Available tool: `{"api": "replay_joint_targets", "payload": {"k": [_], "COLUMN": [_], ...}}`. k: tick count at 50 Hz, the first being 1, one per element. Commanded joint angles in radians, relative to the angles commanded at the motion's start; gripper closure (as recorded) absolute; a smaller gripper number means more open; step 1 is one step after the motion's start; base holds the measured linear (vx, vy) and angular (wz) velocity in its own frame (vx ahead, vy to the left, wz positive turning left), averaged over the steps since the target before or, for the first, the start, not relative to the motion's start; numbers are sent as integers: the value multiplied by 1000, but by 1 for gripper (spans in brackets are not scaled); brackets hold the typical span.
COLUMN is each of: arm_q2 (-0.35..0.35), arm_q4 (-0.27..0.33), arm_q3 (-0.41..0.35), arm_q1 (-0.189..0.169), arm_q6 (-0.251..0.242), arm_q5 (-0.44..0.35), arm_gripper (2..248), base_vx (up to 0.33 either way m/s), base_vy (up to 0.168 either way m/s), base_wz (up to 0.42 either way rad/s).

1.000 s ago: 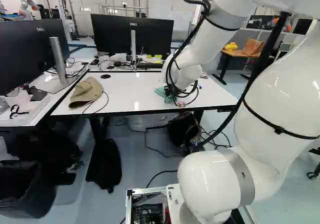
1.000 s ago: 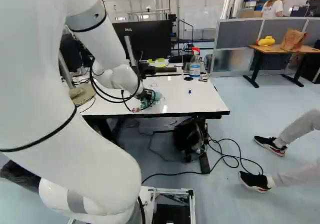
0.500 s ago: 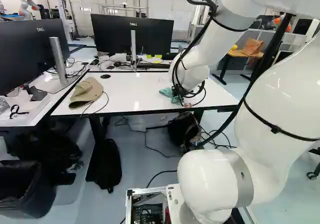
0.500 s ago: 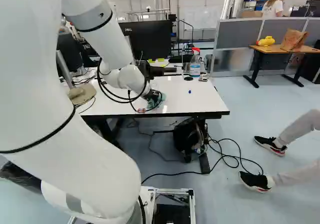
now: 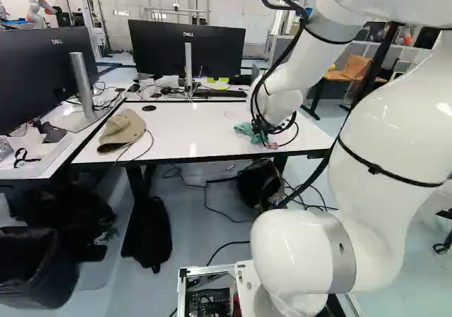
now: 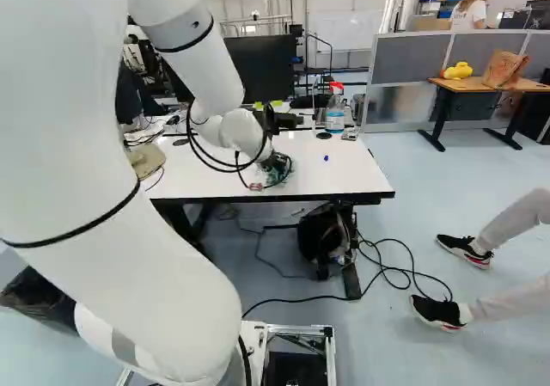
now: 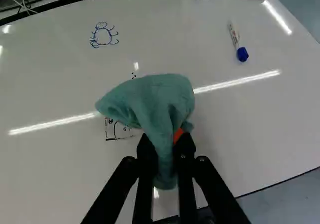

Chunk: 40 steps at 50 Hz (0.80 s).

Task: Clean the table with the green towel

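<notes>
My gripper is low over the white table, toward its right part in the right base view. The green towel shows beside the gripper in the left base view. In the wrist view the gripper is shut on the towel, which bunches between the fingers and spreads ahead of them against the tabletop. Black marks stick out from under the towel's edge. Farther ahead is a blue doodle on the white surface.
A blue-capped marker lies on the table. A spray bottle stands at the back edge, monitors behind. A cap lies on the table's left part. Another robot stands far off.
My gripper has carried the towel to the right along the tabletop in both base views, with the arm shifting along. The base has not moved.
</notes>
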State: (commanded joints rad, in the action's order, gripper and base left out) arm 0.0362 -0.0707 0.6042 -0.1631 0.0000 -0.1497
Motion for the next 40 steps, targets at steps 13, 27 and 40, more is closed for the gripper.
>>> {"api": "replay_joint_targets", "payload": {"k": [13,27,40], "arm_q2": [64,132,191], "arm_q4": [0,0,0], "arm_q3": [68,144,211], "arm_q1": [-17,-21,-14], "arm_q6": [0,0,0], "arm_q5": [0,0,0], "arm_gripper": [200,200,200], "base_vx": [0,0,0], "base_vy": [0,0,0], "base_wz": [0,0,0]}}
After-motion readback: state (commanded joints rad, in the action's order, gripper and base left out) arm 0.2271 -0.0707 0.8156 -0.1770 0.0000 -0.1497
